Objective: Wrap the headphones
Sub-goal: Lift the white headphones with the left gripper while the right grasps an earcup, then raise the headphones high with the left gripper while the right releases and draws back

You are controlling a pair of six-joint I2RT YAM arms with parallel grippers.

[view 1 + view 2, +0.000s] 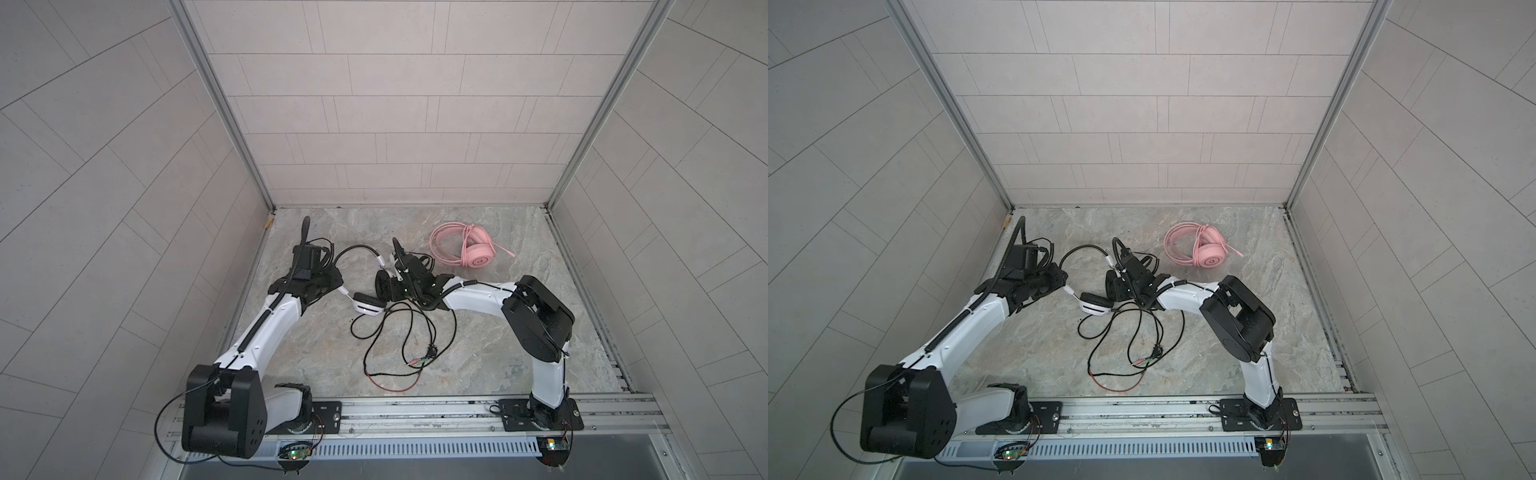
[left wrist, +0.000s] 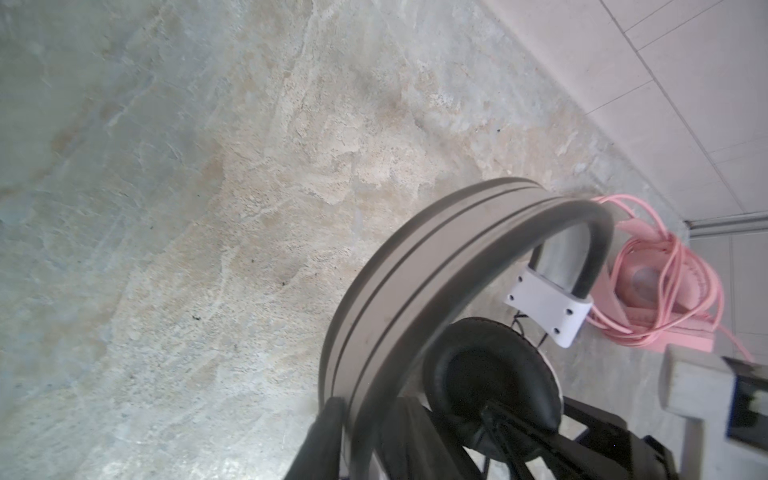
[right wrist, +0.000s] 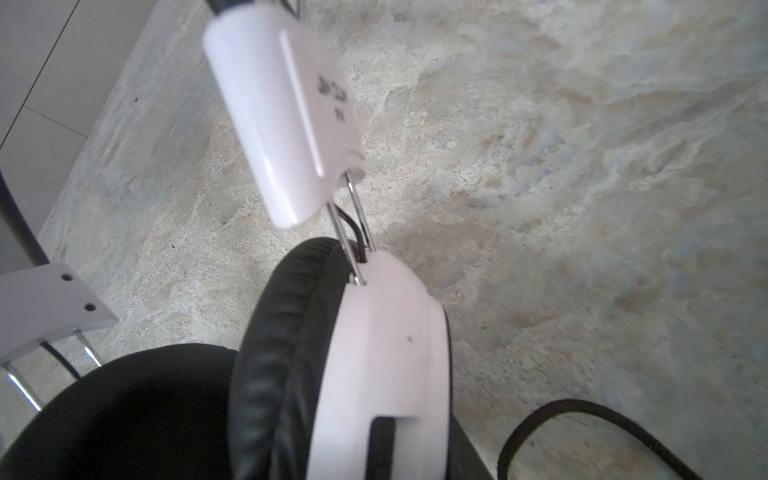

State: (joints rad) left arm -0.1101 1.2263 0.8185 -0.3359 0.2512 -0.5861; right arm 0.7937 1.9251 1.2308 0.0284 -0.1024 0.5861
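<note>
Both top views: white-and-black headset (image 1: 365, 306) on the desk (image 1: 498, 353) between left claw (image 1: 337, 282) and right claw (image 1: 385, 286), black cable (image 1: 392, 311) sprawled; pink headset (image 1: 473, 253) coiled at back-right. Left wrist: dark headband (image 2: 415, 299) arching close. Right wrist: white earcup (image 3: 386, 353), black pad (image 3: 270, 353). Whether either claw is clenched or released, I cannot tell.

A grey, stone-patterned table (image 1: 478, 332) is carrying everything. Toward its far right a pink headset (image 1: 478, 254) is lying with its pink cable (image 1: 434, 245) coiled against it. Near the middle, by a black-and-white headset (image 1: 368, 306), a thin black cable (image 1: 352, 328) is sprawling in loose loops, its plugs (image 1: 417, 362) lying toward the front edge.
</note>
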